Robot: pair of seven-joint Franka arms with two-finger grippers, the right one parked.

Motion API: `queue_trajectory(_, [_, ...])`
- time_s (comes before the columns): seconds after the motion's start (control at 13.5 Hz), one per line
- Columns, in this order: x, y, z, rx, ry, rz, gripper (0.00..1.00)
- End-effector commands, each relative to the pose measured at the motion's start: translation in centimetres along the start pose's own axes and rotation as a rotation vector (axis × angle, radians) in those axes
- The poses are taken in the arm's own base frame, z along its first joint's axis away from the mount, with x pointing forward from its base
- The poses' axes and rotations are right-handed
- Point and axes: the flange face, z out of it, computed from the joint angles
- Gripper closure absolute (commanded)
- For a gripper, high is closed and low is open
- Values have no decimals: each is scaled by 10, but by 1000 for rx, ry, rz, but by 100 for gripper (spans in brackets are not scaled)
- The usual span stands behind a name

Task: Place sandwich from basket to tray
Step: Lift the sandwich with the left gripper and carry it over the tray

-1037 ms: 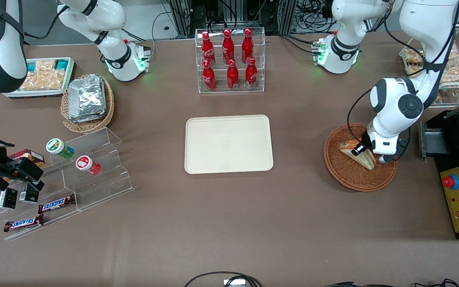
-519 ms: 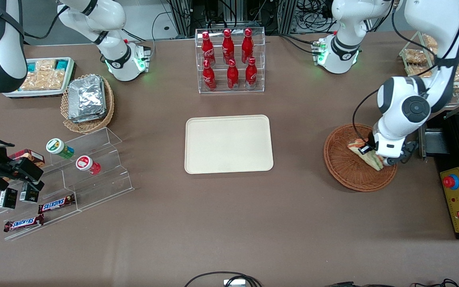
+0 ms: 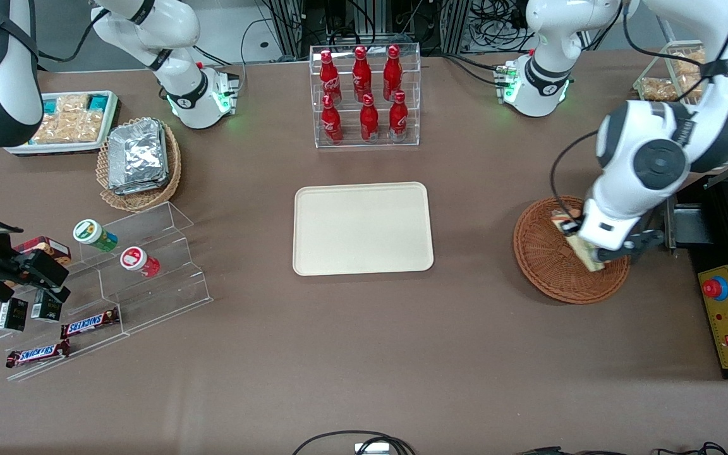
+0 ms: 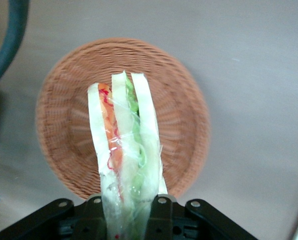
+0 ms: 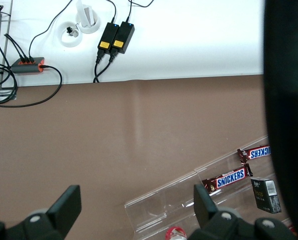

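The sandwich (image 4: pixel 123 150) is a wrapped wedge of white bread with green, red and orange filling. My left gripper (image 4: pixel 127 212) is shut on it and holds it up above the reddish-brown wicker basket (image 4: pixel 63 125). In the front view the gripper (image 3: pixel 582 243) is over the basket (image 3: pixel 544 265), near its middle, and the sandwich (image 3: pixel 582 251) shows partly under the wrist. The cream-beige tray (image 3: pixel 363 229) lies bare at the table's middle, well apart from the basket toward the parked arm's end.
A clear rack of red bottles (image 3: pixel 364 95) stands farther from the front camera than the tray. A black machine with a yellow panel (image 3: pixel 727 316) sits beside the basket at the table's end. A tan basket of foil packs (image 3: pixel 139 161) and clear snack steps (image 3: pixel 117 278) lie toward the parked arm's end.
My left gripper has risen above the basket with the sandwich in it, and the wrist has swung up and grown larger in the front view.
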Motion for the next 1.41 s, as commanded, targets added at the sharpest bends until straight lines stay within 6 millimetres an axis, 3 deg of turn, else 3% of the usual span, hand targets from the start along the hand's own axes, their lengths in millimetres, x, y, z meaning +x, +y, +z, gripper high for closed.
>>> queue_trajectory(0.0, [-20,67,-23,-22,23,136,100])
queue_trajectory(0.22, [-48,128,-44,-61,52,257,100])
queue_trajectory(0.59, [-114,212,-45,-107,44,368,100])
queue_trajectory(0.81, [-143,253,-29,-150,33,372,100])
queue_trajectory(0.96, [-151,276,-8,-199,29,374,100])
queue_trajectory(1.33, [-170,308,52,-165,13,372,100])
